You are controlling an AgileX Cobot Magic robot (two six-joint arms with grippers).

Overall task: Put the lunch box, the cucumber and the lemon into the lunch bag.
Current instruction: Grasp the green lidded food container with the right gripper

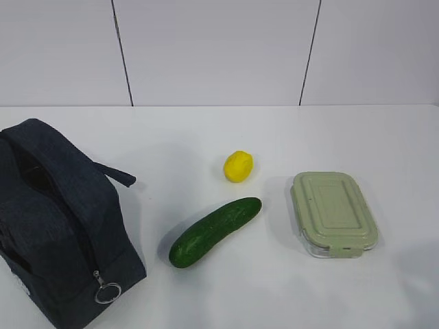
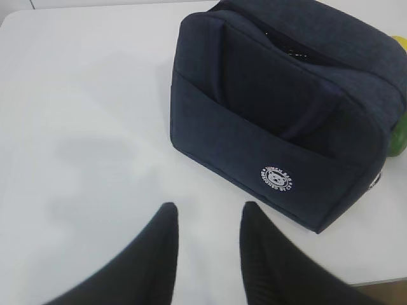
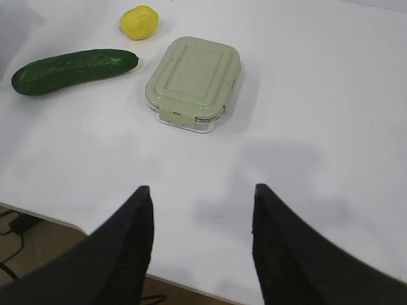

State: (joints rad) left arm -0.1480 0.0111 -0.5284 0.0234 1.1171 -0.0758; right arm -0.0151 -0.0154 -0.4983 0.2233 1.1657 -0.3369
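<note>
The dark navy lunch bag (image 1: 58, 226) stands at the left of the table, its metal ring pull (image 1: 108, 293) hanging at the near end; it also shows at the upper right of the left wrist view (image 2: 286, 108). The cucumber (image 1: 215, 231) lies at the middle, the lemon (image 1: 238, 166) behind it, the lunch box (image 1: 334, 213) with its sage-green lid at the right. The right wrist view shows the cucumber (image 3: 73, 70), lemon (image 3: 139, 22) and lunch box (image 3: 193, 82) ahead. My left gripper (image 2: 208, 213) is open and empty, short of the bag. My right gripper (image 3: 202, 194) is open and empty near the table's front edge. Neither gripper shows in the exterior view.
The white table (image 1: 274, 137) runs back to a white panelled wall (image 1: 219, 48). In the right wrist view the table's front edge (image 3: 57, 222) shows, with floor and cables below. A green sliver of cucumber (image 2: 399, 136) and a bit of yellow peek past the bag in the left wrist view.
</note>
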